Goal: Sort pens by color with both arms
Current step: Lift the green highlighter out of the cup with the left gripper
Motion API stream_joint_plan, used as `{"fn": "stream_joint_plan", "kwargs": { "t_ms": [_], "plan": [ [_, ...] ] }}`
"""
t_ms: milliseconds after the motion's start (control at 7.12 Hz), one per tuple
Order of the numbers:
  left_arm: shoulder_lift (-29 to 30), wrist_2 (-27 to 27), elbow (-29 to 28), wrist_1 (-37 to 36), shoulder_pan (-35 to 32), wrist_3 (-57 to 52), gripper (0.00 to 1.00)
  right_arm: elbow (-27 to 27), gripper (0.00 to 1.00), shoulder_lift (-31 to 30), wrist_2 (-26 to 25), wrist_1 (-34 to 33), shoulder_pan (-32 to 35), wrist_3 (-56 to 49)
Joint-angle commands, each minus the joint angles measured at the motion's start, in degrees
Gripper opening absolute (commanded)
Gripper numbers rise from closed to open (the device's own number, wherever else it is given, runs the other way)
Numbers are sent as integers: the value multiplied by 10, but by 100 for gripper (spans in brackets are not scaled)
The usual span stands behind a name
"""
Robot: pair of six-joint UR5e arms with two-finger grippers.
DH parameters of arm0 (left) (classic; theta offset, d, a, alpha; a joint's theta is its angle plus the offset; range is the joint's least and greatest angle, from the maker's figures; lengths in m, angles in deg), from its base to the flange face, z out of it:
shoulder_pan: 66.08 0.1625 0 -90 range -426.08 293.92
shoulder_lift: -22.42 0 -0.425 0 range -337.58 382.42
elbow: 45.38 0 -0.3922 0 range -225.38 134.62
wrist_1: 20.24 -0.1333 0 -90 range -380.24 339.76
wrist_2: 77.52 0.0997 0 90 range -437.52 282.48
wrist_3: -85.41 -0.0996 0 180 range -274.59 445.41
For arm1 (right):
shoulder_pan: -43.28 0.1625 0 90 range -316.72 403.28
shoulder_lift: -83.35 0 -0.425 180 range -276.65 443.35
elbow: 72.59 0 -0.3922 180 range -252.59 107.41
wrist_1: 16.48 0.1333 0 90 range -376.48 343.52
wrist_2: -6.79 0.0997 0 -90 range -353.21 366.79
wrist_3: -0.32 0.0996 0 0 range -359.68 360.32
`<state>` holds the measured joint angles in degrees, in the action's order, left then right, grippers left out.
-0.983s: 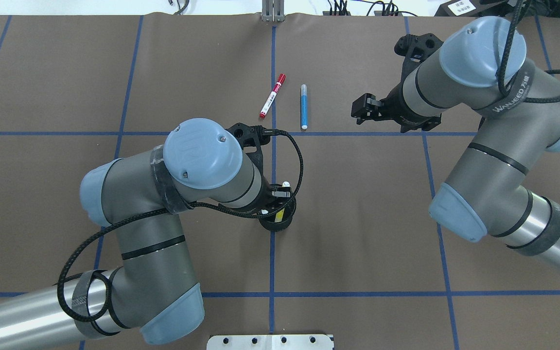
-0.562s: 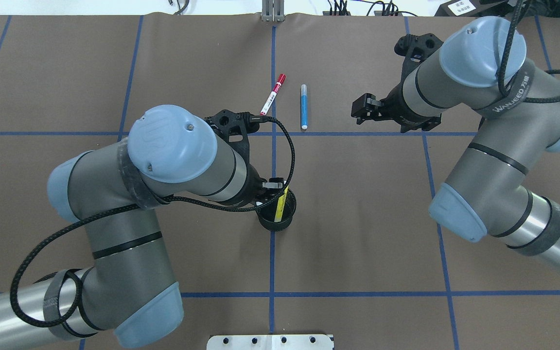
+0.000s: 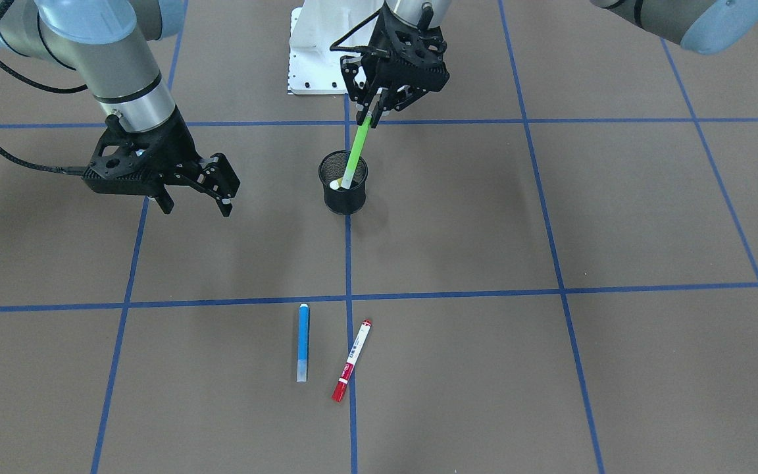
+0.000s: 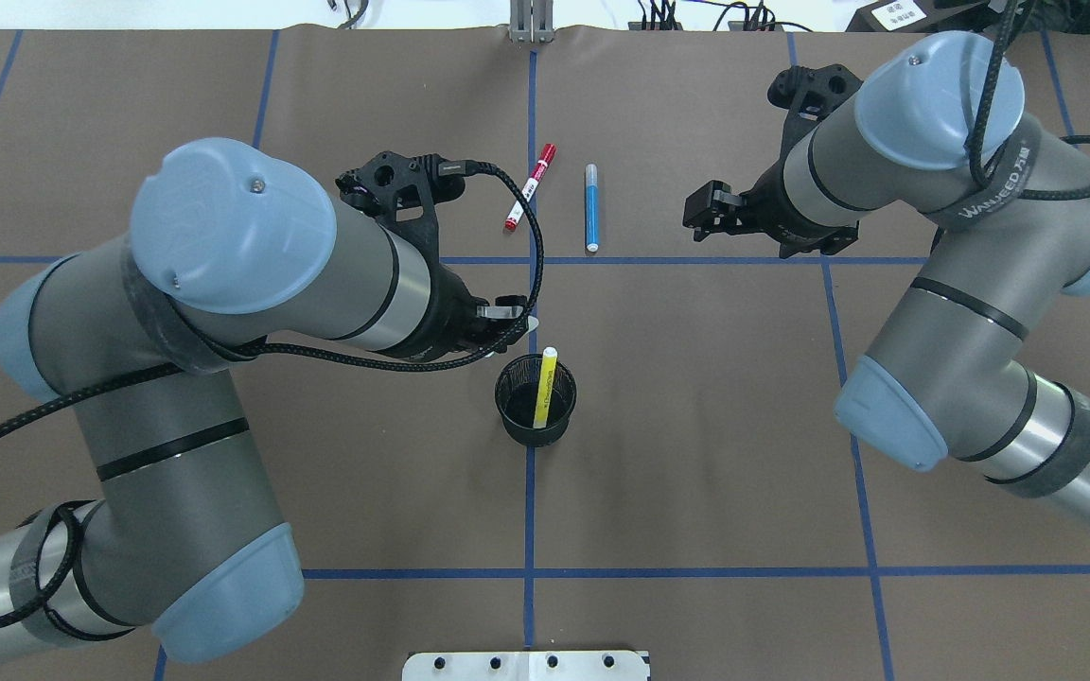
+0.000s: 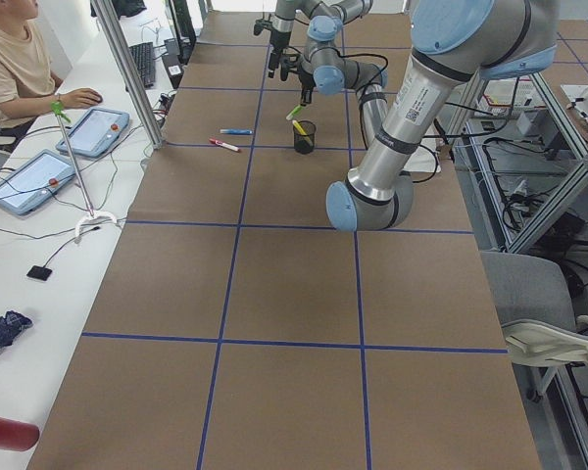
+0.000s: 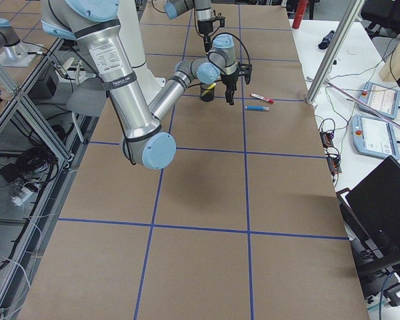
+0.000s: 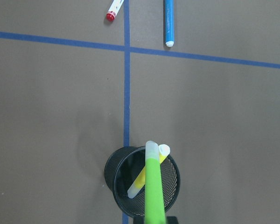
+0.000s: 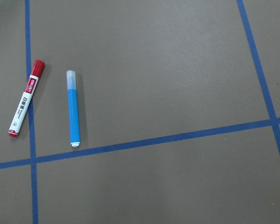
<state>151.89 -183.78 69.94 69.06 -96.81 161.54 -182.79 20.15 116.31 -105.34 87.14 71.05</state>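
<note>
My left gripper [image 3: 371, 112] is shut on the lime green pen [image 3: 355, 153] and holds it tilted, with its lower end over the mouth of the black mesh cup [image 3: 343, 197]. The yellow pen [image 4: 543, 386] leans inside the cup [image 4: 536, 424]. In the overhead view my left gripper [image 4: 510, 323] is just left of and beyond the cup. The blue pen [image 4: 590, 208] and the white pen with red cap [image 4: 528, 189] lie side by side on the mat beyond the cup. My right gripper [image 4: 702, 214] is open and empty, to the right of the blue pen.
The table is covered by a brown mat with a grid of blue tape lines [image 4: 530, 511]. A white bolted base plate [image 4: 526, 665] sits at the near edge. In the left side view an operator [image 5: 15, 59] sits at a side desk with tablets.
My left arm has risen and drawn back to the left from over the cup, bringing the green pen up with it. The yellow pen now shows fully. The right arm has not moved.
</note>
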Motion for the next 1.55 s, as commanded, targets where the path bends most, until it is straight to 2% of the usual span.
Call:
{"fn": "stream_joint_plan", "kwargs": {
  "t_ms": [0, 140, 281, 702, 843, 983, 1264, 1405],
  "plan": [
    [-1, 3, 1, 9, -30, -37, 0, 0, 100, 0, 0, 0, 0, 1],
    [-13, 4, -9, 23, -43, -49, 0, 0, 100, 0, 0, 0, 0, 1],
    [-24, 5, -37, 69, -54, -65, 0, 1, 100, 0, 0, 0, -1, 2],
    [-25, 7, -187, 285, -87, -68, 0, 1, 100, 0, 0, 0, -1, 0],
    [-24, 33, -233, 343, -93, -68, 0, 1, 100, 0, 0, 0, -1, 0],
    [-19, 75, -271, 364, -93, -67, 0, 2, 100, 0, 0, 0, -1, 0],
    [37, 122, -374, 391, -92, -66, 0, 2, 100, 1, 0, 0, -1, -1],
    [63, 128, -442, 445, -91, -66, 0, 3, 100, 1, 0, 0, -1, -1]
  ]
}}
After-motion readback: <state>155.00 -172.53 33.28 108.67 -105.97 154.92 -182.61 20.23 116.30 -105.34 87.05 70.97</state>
